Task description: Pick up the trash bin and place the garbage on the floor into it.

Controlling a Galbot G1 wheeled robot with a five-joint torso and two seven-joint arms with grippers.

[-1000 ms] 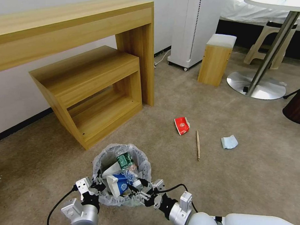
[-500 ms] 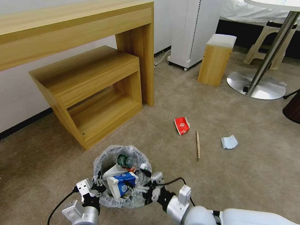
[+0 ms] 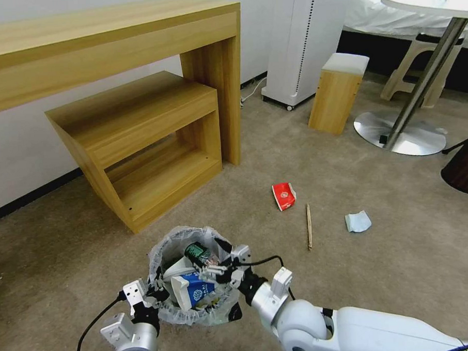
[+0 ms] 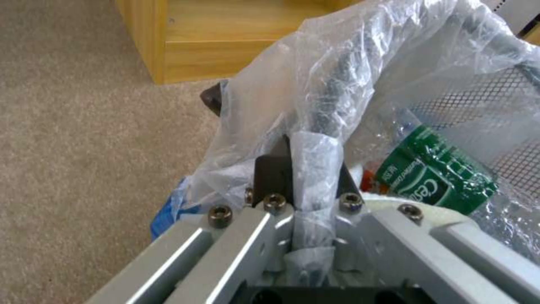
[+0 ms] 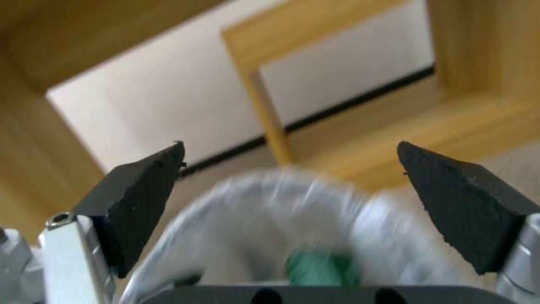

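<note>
The bin (image 3: pixel 167 256) sits on the beige carpet (image 3: pixel 383 272) right in front of the robot, just ahead of the low wooden shelf unit (image 3: pixel 140 148) that's tucked under the desk (image 3: pixel 104 36). Left gripper (image 3: pixel 155 294) is at the near-left rim, and in the left wrist view you can see its jaws pinched tight on the rim with a fold of the bag liner (image 4: pixel 315 169) squeezed between them. Right gripper (image 3: pixel 222 264) is over the near-right side of the bin's mouth, with its jaws spread wide and nothing between them; the right wrist view shows both black pads (image 5: pixel 141 198) far apart, with the frilly liner blurred below. Inside the bin there's a green-label bottle (image 3: pixel 197 252) lying toward the back, a blue-white carton (image 3: pixel 195 290) leaning up at the front, and something white wedged beside it. The same bottle label shows up close in the left wrist view, pressed against the bag, with the black mesh wall behind it. Stuff still lying out on the carpet, off to the robot's right of the bin: a red wrapper (image 3: pixel 284 195), a wooden stick (image 3: pixel 309 226) just beside it, and a pale blue mask (image 3: pixel 357 221) a bit further right. All three are well apart from the bin. A dark brown cylinder (image 3: pixel 463 165) is at the far right edge.
</note>
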